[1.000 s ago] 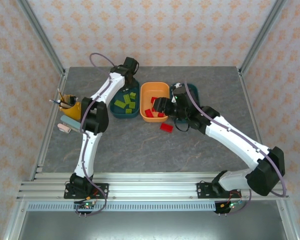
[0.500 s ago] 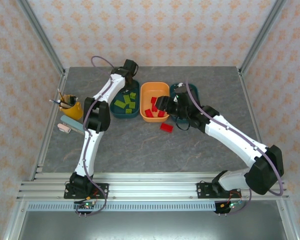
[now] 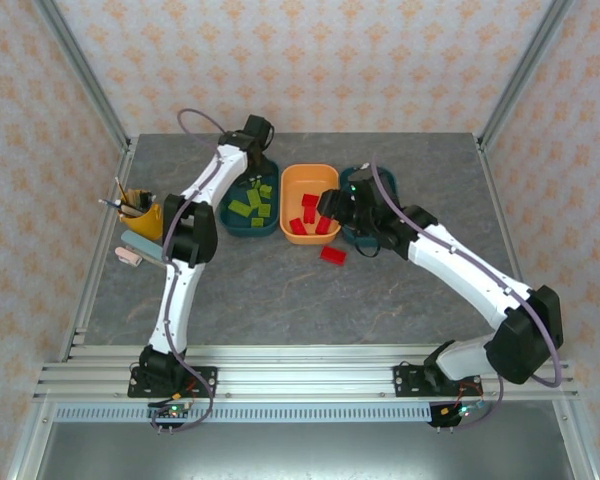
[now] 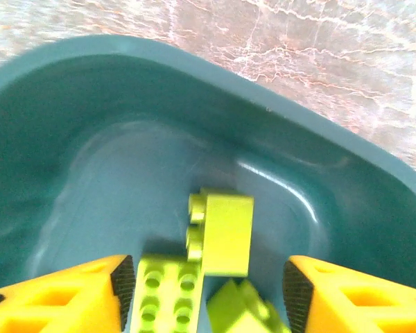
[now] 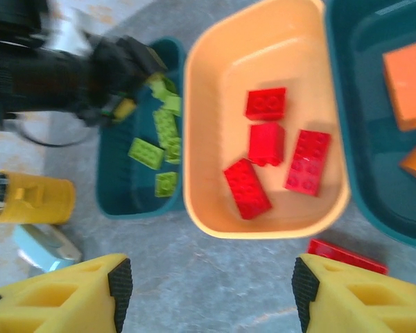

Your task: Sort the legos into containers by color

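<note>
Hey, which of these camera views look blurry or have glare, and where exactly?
Top external: sharp and evenly lit throughout. Left wrist: shiny highlights on the teal tray's inner wall, and the table beyond it looks pale and overbright. Right wrist: the red bricks are crisp, but the left arm at the upper left is smeared.

Orange legos (image 5: 407, 80) and their teal tray (image 5: 360, 104) — cropped at frame edge

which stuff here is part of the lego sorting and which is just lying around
Job: green legos, red legos, orange legos, loose red lego, left teal tray, right teal tray, orange tray.
Lying about: yellow pencil cup, blue eraser, pink eraser.
</note>
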Available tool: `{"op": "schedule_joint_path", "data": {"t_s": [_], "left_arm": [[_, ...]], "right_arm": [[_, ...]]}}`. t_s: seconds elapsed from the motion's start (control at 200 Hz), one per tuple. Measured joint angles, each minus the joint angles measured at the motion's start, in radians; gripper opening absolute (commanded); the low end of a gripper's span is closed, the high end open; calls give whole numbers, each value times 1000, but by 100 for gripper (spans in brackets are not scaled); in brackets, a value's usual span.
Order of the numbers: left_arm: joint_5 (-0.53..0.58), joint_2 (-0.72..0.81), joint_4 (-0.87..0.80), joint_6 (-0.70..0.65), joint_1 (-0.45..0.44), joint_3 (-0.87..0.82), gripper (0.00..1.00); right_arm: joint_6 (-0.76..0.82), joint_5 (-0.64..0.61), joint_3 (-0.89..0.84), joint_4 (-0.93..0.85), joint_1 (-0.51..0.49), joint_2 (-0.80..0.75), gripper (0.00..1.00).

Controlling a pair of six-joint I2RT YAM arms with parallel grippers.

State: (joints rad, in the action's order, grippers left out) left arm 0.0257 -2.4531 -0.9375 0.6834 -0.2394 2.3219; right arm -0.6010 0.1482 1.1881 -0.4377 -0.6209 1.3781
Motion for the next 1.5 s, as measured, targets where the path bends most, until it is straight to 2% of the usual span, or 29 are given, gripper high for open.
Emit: {"op": "schedule_joint_path", "data": {"t_s": [0.1,0.275,0.335,0.425,0.555,0.716,0.871,1.001,1.386,1.501], "left_arm": [[-10,173,19,-2,-3,-144,73],[-22,606,109,0,-35,-515,79],[-26,737,145,2,-63,-639,80],[-44,915,191,18,-121,-846,81],[-54,1088,213,53,-211,-1111,82],[-54,1304,211,114,-280,-1353,84],[-43,1513,197,161,-304,-1434,85],[-39,1618,177,184,-304,-1461,85],[-35,1661,138,209,-304,-1474,85],[-35,1654,138,209,-304,-1474,85]], "right_arm": [[-2,-28,0,-101,-3,21,74],[-5,-74,10,-255,-37,128,89],[-6,-79,18,-287,-49,183,90],[-14,-78,22,-299,-56,251,92],[-30,-79,22,-288,-57,315,98],[-31,-80,22,-232,-60,353,99],[-36,-90,22,-195,-76,400,100],[-38,-99,15,-158,-79,427,98],[-52,-153,19,-134,-79,512,82],[-50,-161,34,-137,-80,521,80]]}}
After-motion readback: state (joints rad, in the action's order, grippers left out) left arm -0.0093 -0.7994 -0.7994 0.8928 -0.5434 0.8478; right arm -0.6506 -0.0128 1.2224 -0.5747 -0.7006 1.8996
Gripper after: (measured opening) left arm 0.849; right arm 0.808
